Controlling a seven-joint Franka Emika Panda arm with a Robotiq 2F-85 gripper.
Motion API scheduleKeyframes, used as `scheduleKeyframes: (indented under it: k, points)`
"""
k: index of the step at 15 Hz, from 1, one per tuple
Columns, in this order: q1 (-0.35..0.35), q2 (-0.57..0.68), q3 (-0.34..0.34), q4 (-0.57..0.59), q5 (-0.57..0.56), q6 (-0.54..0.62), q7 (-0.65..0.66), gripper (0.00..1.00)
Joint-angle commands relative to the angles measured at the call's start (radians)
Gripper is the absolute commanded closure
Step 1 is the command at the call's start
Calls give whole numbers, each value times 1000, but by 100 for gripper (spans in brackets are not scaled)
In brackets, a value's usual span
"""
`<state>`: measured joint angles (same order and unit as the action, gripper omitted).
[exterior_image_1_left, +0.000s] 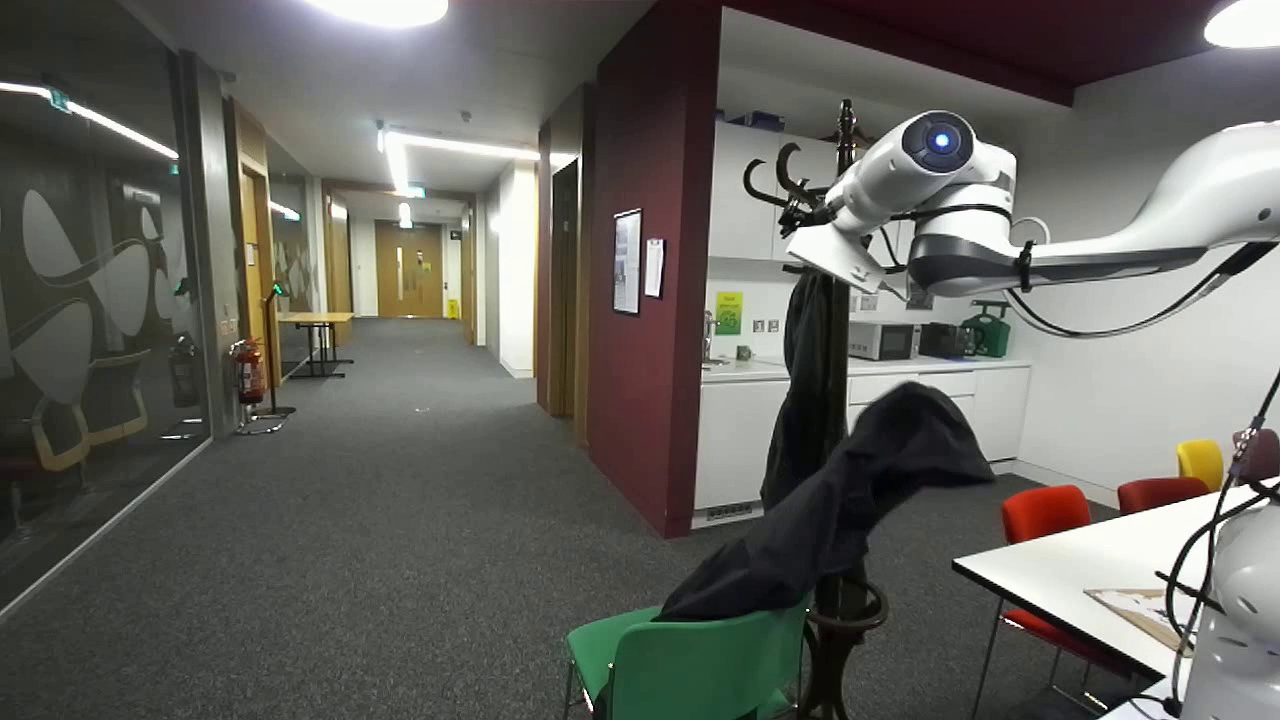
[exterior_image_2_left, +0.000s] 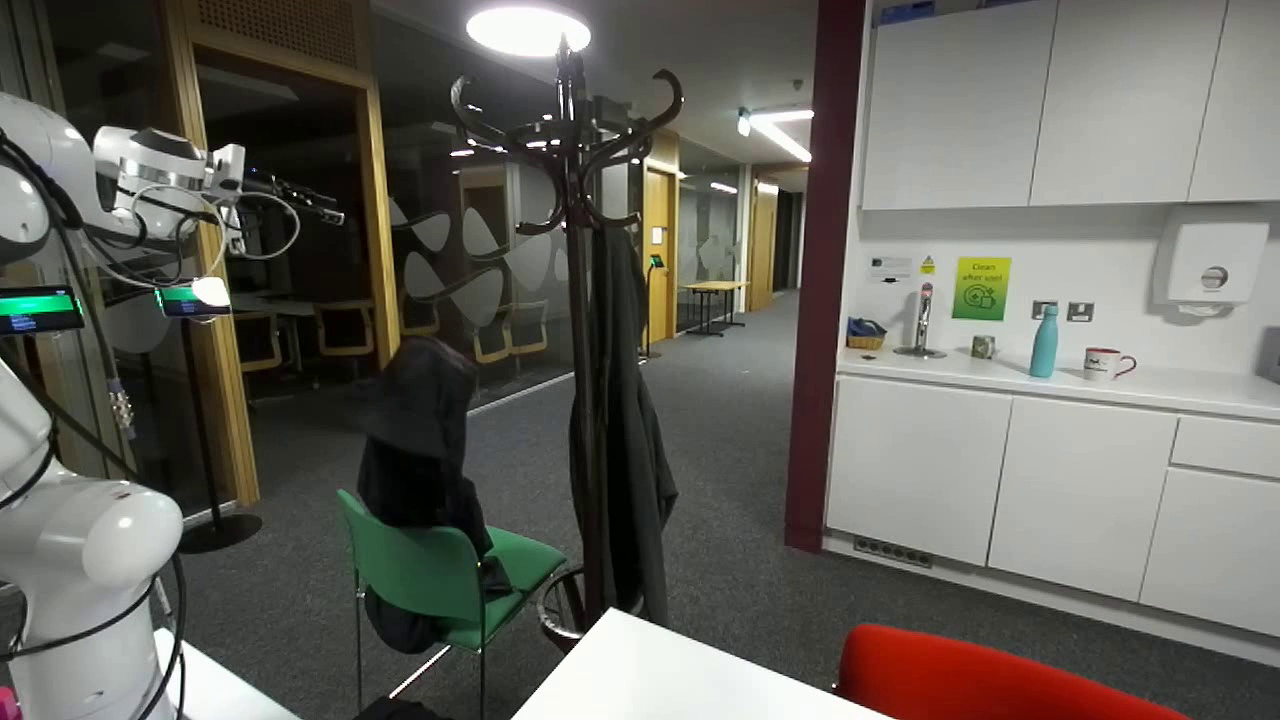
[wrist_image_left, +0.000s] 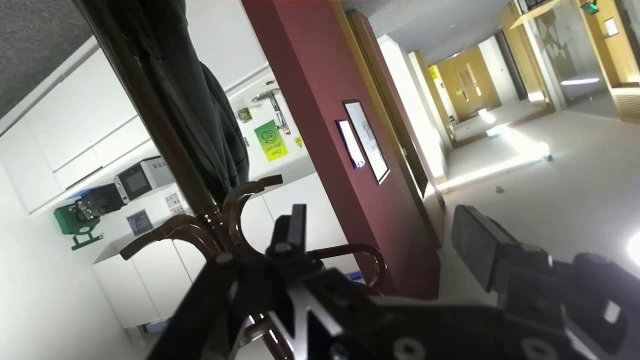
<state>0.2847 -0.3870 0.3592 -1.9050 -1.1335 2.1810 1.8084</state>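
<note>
My gripper (wrist_image_left: 377, 240) is open in the wrist view, with its two fingers wide apart and nothing between them. It is raised high near the hooks of a dark brown coat stand (exterior_image_2_left: 585, 400); in an exterior view the gripper (exterior_image_1_left: 797, 215) overlaps the hooks, and whether it touches them I cannot tell. In an exterior view the gripper (exterior_image_2_left: 322, 205) appears apart from the stand. A dark coat (exterior_image_2_left: 630, 430) hangs from the stand. A black jacket (exterior_image_1_left: 850, 500) rises from the green chair (exterior_image_1_left: 710, 660), its upper part blurred and lifted above the chair, clear of the gripper.
A white table (exterior_image_1_left: 1080, 550) stands beside the arm's base, with a red chair (exterior_image_1_left: 1045, 512) along it. A white kitchen counter (exterior_image_2_left: 1020, 385) holds a teal bottle (exterior_image_2_left: 1044, 342) and a mug (exterior_image_2_left: 1105, 364). A maroon wall (exterior_image_1_left: 650, 400) stands behind the stand.
</note>
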Motion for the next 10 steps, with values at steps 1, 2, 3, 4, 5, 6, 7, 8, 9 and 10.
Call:
scheduleKeyframes:
  k: [1,2,3,4,5,6,7,8,9,10]
  points:
    - [-27,-13,13,-2,-32,8,16,0]
    - [-27,-12,12,-2,-33,10,15,0]
    - [-27,-10,12,0,-33,9,12,0]
    - [-27,-9,12,0,-34,9,13,0]
    - [-28,-8,14,1,-37,8,13,0]
    - [-29,-7,13,0,-39,8,13,0]
    - [-28,-8,13,1,-40,6,10,0]
    - [-28,-8,12,0,-41,6,11,0]
    - [-28,-7,13,1,-43,5,11,0]
    - [-28,-7,12,0,-43,7,9,0]
